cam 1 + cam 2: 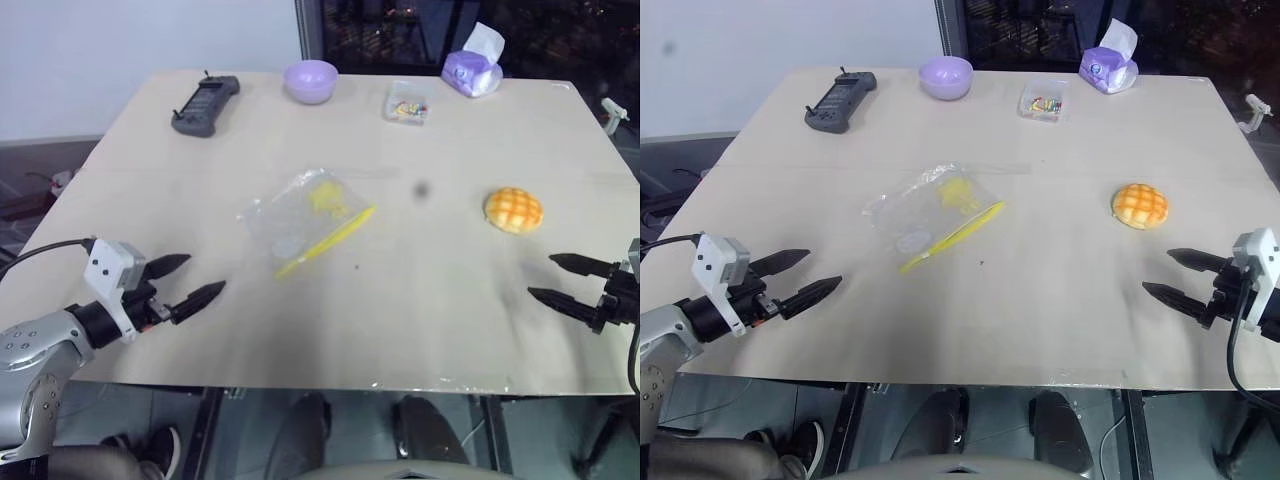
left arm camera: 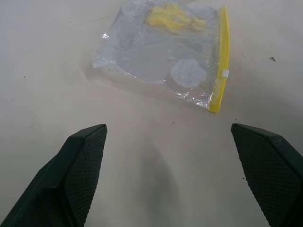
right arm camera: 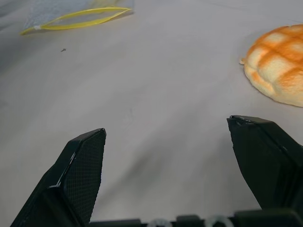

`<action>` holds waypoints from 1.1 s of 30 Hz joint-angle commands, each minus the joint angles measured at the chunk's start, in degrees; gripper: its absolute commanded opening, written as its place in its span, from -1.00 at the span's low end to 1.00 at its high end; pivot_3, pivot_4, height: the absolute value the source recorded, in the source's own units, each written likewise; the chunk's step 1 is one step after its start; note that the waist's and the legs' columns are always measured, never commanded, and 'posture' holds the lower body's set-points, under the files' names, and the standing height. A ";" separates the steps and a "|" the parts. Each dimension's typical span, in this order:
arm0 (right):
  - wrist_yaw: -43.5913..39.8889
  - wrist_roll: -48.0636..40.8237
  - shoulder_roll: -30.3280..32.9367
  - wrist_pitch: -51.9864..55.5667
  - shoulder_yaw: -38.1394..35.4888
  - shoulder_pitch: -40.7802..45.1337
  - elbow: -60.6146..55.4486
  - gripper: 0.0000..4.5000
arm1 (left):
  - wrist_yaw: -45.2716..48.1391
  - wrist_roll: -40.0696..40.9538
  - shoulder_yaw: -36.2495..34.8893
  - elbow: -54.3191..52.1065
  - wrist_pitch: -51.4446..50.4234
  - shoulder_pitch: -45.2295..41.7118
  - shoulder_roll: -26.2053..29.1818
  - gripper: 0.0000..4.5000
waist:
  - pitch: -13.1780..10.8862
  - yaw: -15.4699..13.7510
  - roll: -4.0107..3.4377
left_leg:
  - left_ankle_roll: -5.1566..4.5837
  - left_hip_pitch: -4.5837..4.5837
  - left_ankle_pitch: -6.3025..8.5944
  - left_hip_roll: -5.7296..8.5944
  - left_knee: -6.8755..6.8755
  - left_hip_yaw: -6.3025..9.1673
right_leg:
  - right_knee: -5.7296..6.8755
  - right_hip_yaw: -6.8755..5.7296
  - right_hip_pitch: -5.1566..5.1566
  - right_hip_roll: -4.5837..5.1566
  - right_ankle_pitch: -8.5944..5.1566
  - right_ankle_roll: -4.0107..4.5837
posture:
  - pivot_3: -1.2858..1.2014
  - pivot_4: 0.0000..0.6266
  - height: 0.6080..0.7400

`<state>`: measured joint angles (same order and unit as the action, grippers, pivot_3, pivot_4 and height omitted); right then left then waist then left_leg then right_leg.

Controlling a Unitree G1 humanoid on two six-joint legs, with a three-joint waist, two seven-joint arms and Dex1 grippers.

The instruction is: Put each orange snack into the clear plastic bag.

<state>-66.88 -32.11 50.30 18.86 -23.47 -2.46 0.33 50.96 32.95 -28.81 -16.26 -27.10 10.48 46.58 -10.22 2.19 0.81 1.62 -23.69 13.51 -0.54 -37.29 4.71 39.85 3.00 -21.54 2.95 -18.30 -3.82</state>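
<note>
Both grippers, left gripper [image 1: 205,280] and right gripper [image 1: 540,278], hover over the near table [image 1: 420,340] edge, fingers spread wide and holding nothing, with bare surface ahead of each. Clear plastic bag [image 1: 305,218] lies flat mid-table, its yellow strip [image 1: 326,241] running diagonally from near-left to far-right. Orange snack [image 1: 513,210] sits dome-up just beyond the right gripper, well apart from the bag.

left gripper [image 1: 190,279]: two black tapered fingers with cross-hatched inner pads, white boxy camera module on the wrist, black cable running off it, silver forearm shell with small screws. right gripper [image 1: 1168,274]: same black pointed fingers, white wrist box, black cable looping down
</note>
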 commanded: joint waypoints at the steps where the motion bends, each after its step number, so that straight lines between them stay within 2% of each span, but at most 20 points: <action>1: -0.07 -1.07 0.93 0.10 -2.42 0.02 -1.43 0.98 | 0.78 0.64 -1.83 -0.82 0.97 0.67 0.01 0.99 | 0.00 0.00 0.00 | 0.00 0.00 0.00 0.00 0.00 0.00 | 0.00 0.00 0.00 0.00 0.00 0.00 | 0.03 -0.52 1.00; 23: 0.20 -1.12 0.93 1.51 -2.03 0.26 -2.79 0.98 | 1.59 -1.64 0.39 1.73 3.75 0.88 -0.97 0.99 | 0.00 -0.01 0.00 | 0.00 0.00 0.00 0.00 0.00 0.00 | 0.00 0.00 0.00 0.00 0.00 0.00 | 0.03 -0.52 1.00; 26: -0.81 -3.23 0.94 3.39 -1.77 -0.32 -6.60 0.98 | 1.63 -2.17 1.28 2.74 3.87 0.07 -0.84 0.99 | 0.00 0.01 -0.01 | 0.00 0.00 0.00 0.00 0.00 0.00 | 0.00 0.00 0.00 0.00 0.00 0.00 | 0.03 -0.52 1.00; 28: -1.41 -8.70 0.74 6.79 -2.59 0.29 -12.42 0.98 | 1.12 -3.46 3.52 4.56 3.99 -1.63 -1.01 0.99 | 0.00 -0.02 -0.02 | 0.00 0.01 0.00 0.00 0.00 0.00 | 0.02 0.00 0.00 -0.01 0.00 0.00 | 0.03 -0.52 1.00; 33: -0.73 -16.71 0.90 10.60 -3.16 2.71 -21.80 0.98 | -3.91 -6.35 10.94 8.97 1.91 -9.75 -4.94 0.99 | 0.02 -0.30 0.01 | 0.00 0.00 0.00 -0.01 -0.03 0.05 | 0.03 -0.03 0.02 -0.04 0.00 -0.01 | 0.03 -0.52 1.00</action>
<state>-67.54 -46.36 50.36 28.79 -24.77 0.05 -18.60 48.49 27.59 -19.25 -7.49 -24.92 1.64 42.13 -10.20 1.89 0.82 1.62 -23.71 13.52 -0.54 -37.34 4.80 39.86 2.92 -21.50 2.92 -18.29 -3.83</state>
